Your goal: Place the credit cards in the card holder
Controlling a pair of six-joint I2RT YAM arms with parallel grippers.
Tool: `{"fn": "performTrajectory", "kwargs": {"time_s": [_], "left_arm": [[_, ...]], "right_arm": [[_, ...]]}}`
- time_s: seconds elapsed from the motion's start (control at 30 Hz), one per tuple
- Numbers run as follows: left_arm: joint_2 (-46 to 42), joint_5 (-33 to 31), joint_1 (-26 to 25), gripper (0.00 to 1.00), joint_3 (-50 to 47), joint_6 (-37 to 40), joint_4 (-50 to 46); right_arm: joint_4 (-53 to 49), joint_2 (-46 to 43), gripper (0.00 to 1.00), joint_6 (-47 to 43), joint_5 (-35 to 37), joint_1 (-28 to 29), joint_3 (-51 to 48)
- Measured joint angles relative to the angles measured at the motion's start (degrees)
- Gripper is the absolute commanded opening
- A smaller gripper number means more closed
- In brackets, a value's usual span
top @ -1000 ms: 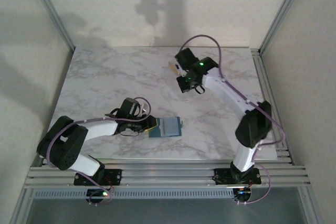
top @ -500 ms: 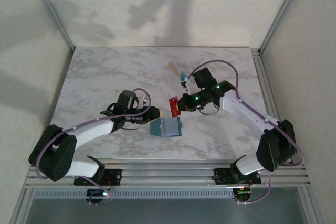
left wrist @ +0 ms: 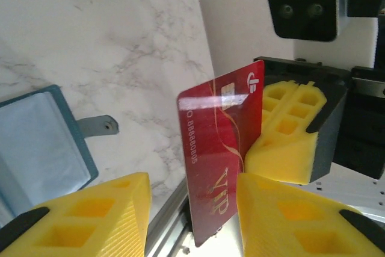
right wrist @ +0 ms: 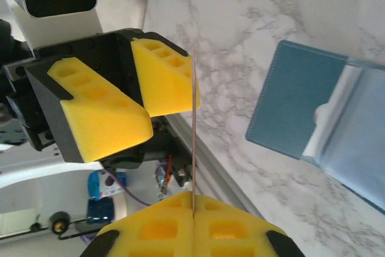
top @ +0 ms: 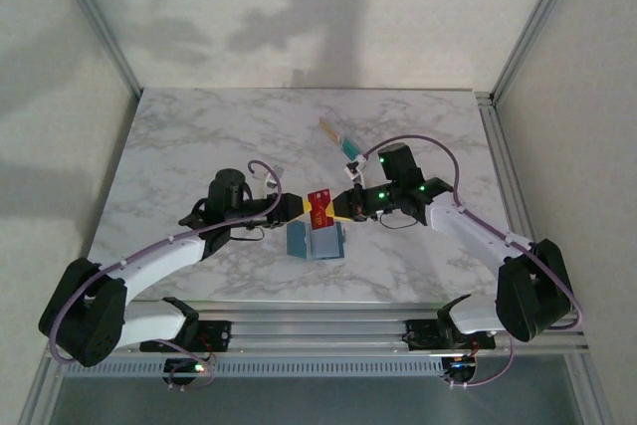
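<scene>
A red credit card [top: 319, 208] marked VIP hangs in the air between the two grippers, above the table's front middle. My right gripper [top: 341, 206] is shut on one end of it; in the right wrist view the card [right wrist: 194, 136] stands edge-on out of the closed jaws [right wrist: 194, 200]. My left gripper [top: 299, 208] faces it from the left, open, with the card's [left wrist: 219, 148] free end between its fingers [left wrist: 90, 215], close against the right-hand one. More cards [top: 338, 136] lie at the back centre. The card holder is the open teal folding wallet on the table.
The open teal folding wallet [top: 317, 241] lies on the marble table [top: 199, 146] right under the held card, near the front edge. Its blue-grey inside shows in the wrist views [left wrist: 36, 142] [right wrist: 301, 106]. Metal rails [top: 318, 320] run along the front.
The right arm carried the red card from the back centre down toward the front middle. The left gripper rose from beside the wallet and came round the card's free end.
</scene>
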Motion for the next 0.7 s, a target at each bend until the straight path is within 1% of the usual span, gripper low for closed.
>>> {"fn": "performTrajectory", "kwargs": {"time_s": [0.1,0.17,0.27,0.3,0.33,0.37,0.4,0.47,0.53,0.6,0.63,0.7], "left_arm": [[-0.11,1.22,0.00,0.37,-0.48,-0.90,1.55],[-0.11,2.23,0.00,0.32,-0.83,-1.86,3.08],[-0.33,3.39,0.00,0.18,-1.73,-3.26,5.31],[-0.55,3.65,0.00,0.12,-2.10,-3.58,6.16],[-0.83,4.00,0.00,0.04,-2.34,-3.91,6.88],[-1.09,4.28,0.02,0.00,-2.43,-4.11,7.23],[-1.36,4.42,0.11,0.00,-2.54,-4.28,8.02],[-1.86,4.44,0.07,0.00,-2.82,-4.55,8.41],[-2.49,4.59,0.02,0.00,-3.06,-4.15,8.44],[-2.93,4.26,0.00,0.00,-2.91,-2.49,6.54],[-2.91,3.69,0.00,0.00,-2.64,-1.31,4.37],[-2.34,2.23,0.00,0.00,-2.29,0.85,0.31]], "right_arm": [[3.69,0.00,0.00,1.66,-2.51,0.02,-0.79],[5.99,0.00,0.00,2.71,-3.78,0.00,-1.31],[8.96,0.07,0.00,4.17,-5.11,0.00,-2.10],[9.57,0.11,0.00,4.61,-5.33,0.00,-2.32],[9.86,0.26,0.00,4.83,-5.55,0.00,-2.47],[10.10,0.35,0.00,5.03,-5.62,0.00,-2.60],[10.67,0.46,0.03,5.33,-5.75,-0.26,-2.97],[12.00,0.55,0.21,6.08,-6.62,-0.46,-3.52],[12.20,0.61,0.32,5.92,-6.54,-0.39,-3.61],[10.86,0.63,0.45,4.90,-5.40,-0.35,-3.56],[9.55,0.61,0.49,3.76,-4.22,-0.35,-3.52],[6.14,0.63,0.51,1.90,-1.05,-0.35,-3.37]]}}
